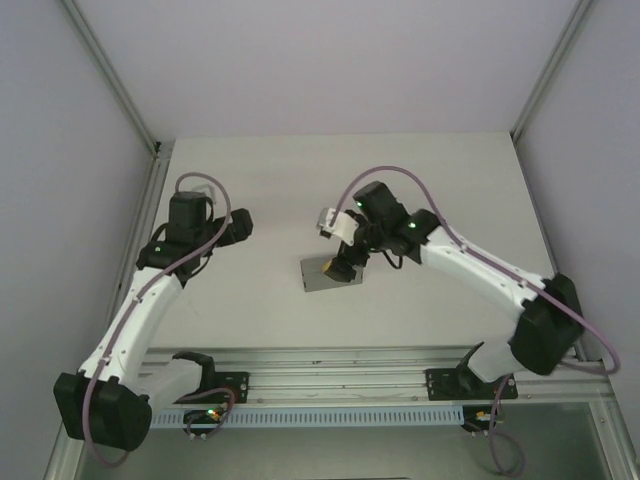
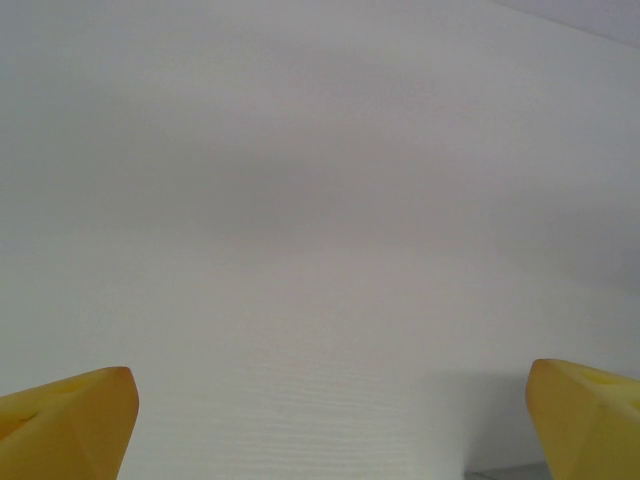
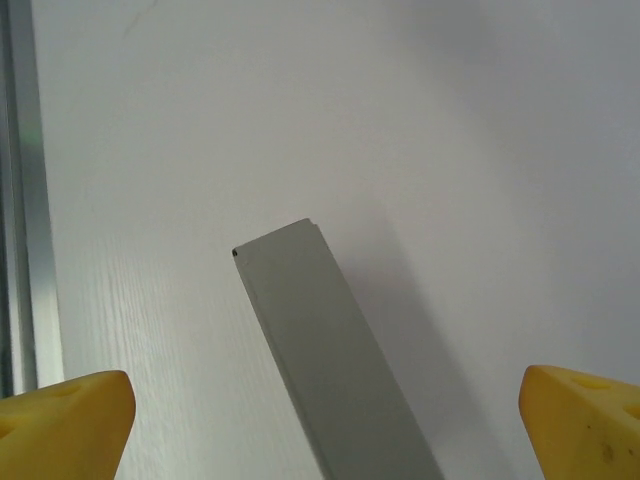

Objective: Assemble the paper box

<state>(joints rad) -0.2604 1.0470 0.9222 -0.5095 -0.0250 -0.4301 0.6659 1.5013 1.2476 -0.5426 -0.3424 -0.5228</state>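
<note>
I see the table point(image 1: 450, 170) with the paper box point(image 1: 316, 278) lying about midway between my two arms. The right arm point(image 1: 480, 268) is by far the nearer: the right gripper point(image 1: 340, 266) hangs directly over the box, while the left gripper point(image 1: 236, 226) sits well apart from it, over bare tabletop.

On the right wrist camera, a grey wall or flap of the paper box point(image 3: 320, 350) starts between the fingers and runs straight ahead of them, leaning slightly left. Its long axis is therefore crosswise to the closing line. The right gripper point(image 3: 320, 430) is spread wide, its yellow fingertips point(image 3: 65, 420) well clear on either side and touching nothing. The left gripper point(image 2: 325, 425) is equally wide and empty.

I judge the next move belongs to the right arm: straight down, then a pinch.
</note>
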